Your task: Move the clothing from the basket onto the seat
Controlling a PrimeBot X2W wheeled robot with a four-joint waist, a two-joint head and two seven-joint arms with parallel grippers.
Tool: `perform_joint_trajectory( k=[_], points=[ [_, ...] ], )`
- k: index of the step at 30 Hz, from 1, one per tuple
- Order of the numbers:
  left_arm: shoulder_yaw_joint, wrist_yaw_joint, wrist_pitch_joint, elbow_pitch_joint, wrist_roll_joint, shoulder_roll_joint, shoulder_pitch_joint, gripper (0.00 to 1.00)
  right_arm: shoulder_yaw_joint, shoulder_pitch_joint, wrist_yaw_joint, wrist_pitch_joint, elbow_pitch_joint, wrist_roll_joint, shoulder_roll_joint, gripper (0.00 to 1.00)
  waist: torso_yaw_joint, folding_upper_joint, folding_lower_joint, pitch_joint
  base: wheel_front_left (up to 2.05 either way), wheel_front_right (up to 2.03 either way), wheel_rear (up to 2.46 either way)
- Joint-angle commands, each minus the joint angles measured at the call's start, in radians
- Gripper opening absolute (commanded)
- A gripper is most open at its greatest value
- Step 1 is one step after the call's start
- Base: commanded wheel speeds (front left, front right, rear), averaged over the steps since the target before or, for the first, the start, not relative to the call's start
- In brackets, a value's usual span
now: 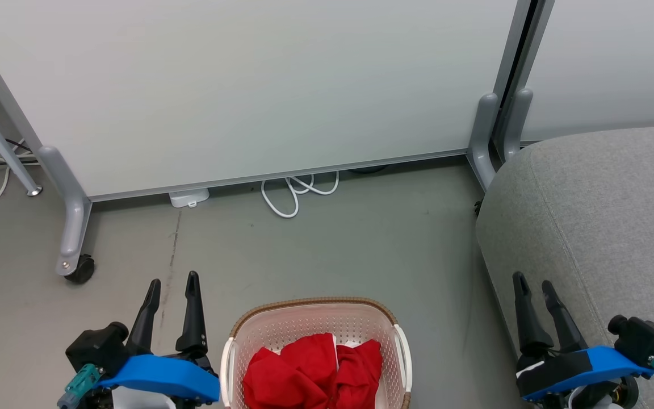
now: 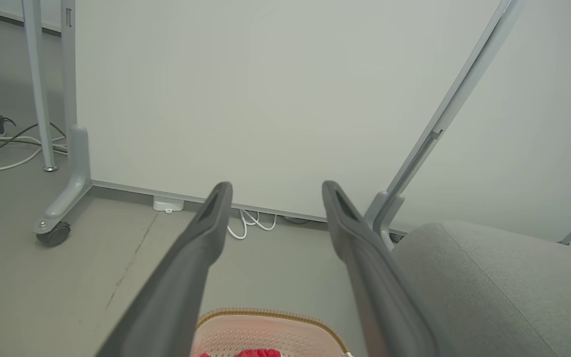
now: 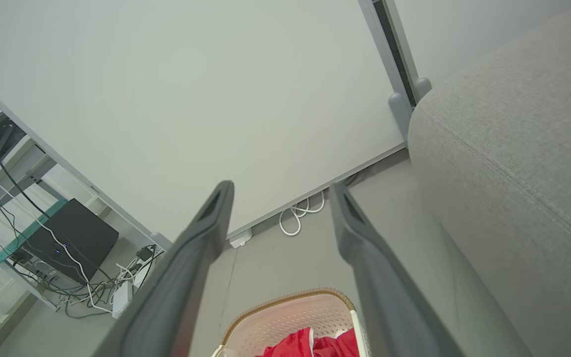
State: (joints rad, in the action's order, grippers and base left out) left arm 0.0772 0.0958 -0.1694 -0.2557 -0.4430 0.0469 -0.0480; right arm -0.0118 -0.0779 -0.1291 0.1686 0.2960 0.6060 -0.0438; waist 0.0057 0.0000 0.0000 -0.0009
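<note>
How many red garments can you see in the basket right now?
2, it seems: the left red bundle fills the left and middle of the basket, and the right red bundle lies against its right wall. They overlap, so more may be hidden underneath.

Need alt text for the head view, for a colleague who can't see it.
Red clothing lies bunched in the cream basket at bottom centre. The left gripper and right gripper flank it, jaws open and empty. The grey seat stands at right.
</note>
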Motion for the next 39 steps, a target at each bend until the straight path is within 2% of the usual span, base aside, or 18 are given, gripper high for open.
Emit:
perform_joint_trajectory(
  k=[1,22,39],
  points=[
    [0.005,0.004,-0.011,0.004,0.033,0.005,-0.021,1.0,-0.005,-0.02,-0.002,0.013,-0.004,-0.028,-0.008,1.0,-0.001,0.0,0.0,-0.001,0.0,0.0,0.0],
    [0.02,0.005,-0.055,-0.021,0.204,0.006,-0.023,1.0,-0.005,-0.023,-0.002,0.057,0.024,-0.213,-0.008,1.0,0.002,0.0,0.0,-0.009,0.0,0.0,0.0],
    [0.029,0.008,-0.087,-0.054,0.268,0.005,-0.028,1.0,-0.013,-0.017,-0.002,0.077,0.025,-0.336,-0.009,1.0,0.008,0.0,0.0,-0.006,0.0,0.0,0.0]
  ],
)
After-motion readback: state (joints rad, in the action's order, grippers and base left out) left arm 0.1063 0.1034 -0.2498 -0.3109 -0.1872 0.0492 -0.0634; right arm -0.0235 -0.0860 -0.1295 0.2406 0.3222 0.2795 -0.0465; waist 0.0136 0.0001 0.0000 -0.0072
